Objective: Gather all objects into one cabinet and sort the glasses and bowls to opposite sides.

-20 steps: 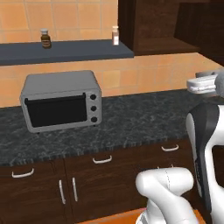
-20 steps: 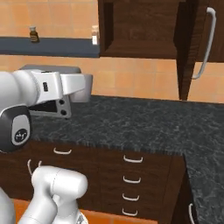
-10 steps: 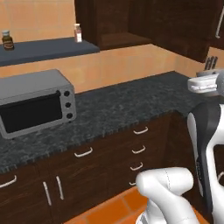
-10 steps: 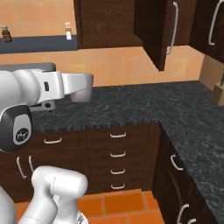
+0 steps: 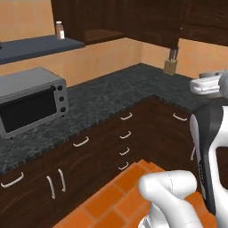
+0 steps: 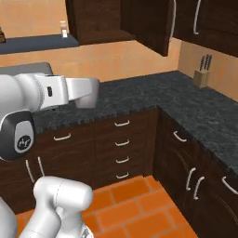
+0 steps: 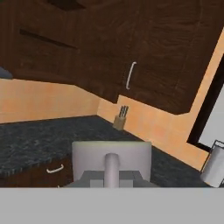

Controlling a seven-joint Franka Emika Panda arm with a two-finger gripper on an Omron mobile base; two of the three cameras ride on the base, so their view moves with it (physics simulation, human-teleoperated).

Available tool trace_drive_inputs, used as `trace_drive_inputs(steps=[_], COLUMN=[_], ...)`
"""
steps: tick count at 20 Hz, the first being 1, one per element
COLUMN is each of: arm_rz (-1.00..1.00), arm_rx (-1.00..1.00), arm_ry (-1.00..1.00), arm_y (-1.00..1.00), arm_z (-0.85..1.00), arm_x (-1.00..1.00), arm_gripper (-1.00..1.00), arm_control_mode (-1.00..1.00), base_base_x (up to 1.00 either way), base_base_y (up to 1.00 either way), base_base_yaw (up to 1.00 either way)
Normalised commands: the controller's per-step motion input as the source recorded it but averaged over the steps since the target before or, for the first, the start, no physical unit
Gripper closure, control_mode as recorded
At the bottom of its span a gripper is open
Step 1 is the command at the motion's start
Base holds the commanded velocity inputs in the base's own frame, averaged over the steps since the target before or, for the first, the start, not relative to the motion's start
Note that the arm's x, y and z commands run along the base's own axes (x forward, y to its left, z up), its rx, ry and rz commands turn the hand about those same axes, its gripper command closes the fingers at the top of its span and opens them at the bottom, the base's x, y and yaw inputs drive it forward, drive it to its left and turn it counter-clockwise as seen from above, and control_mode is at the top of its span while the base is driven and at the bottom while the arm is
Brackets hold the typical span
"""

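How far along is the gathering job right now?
Nothing looks done: no bowl or cup is in sight. The wall cabinet door stands open. In hand: nothing that can be made out, the pincer's state is unclear. Left: finding all four dishes, then loading and sorting them.

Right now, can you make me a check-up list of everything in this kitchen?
Surface: dark speckled counter turns a corner; the bare parts look clean.
Job's things: wall cabinet with its door open and a long silver handle; the inside is too dark to tell what it holds.
Clutter: grey toaster oven on the counter; knife block in the far corner; spice jar on the blue shelf; a shiny silver thing at the edge of the hand view, too cut off to name.
Grippers: gripper held high over the counter, holding nothing that shows; jaws can't be made out.
Cables: nothing seen.
Surroundings: dark base cabinets, orange tile floor, orange wall.
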Motion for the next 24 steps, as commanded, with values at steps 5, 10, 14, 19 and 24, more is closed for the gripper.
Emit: trace_drive_inputs(steps=[5, 10, 14, 19, 24], arm_rz=[0.0, 0.0, 0.0, 0.0, 0.0], arm_rx=[0.0, 0.0, 0.0, 0.0, 0.0], arm_ry=[0.0, 0.0, 0.0, 0.0, 0.0], arm_y=[0.0, 0.0, 0.0, 0.0, 0.0], arm_z=[0.0, 0.0, 0.0, 0.0, 0.0], arm_x=[0.0, 0.0, 0.0, 0.0, 0.0], arm_gripper=[1.0, 1.0, 1.0, 1.0, 1.0], arm_control_mode=[1.0, 1.0, 1.0, 1.0, 1.0], base_base_x=[-0.76, -0.54, -0.77, -0.7, -0.45], base_base_y=[0.13, -0.16, -0.23, -0.22, -0.25], base_base_yaw=[-0.47, -0.59, -0.53, -0.53, -0.5])
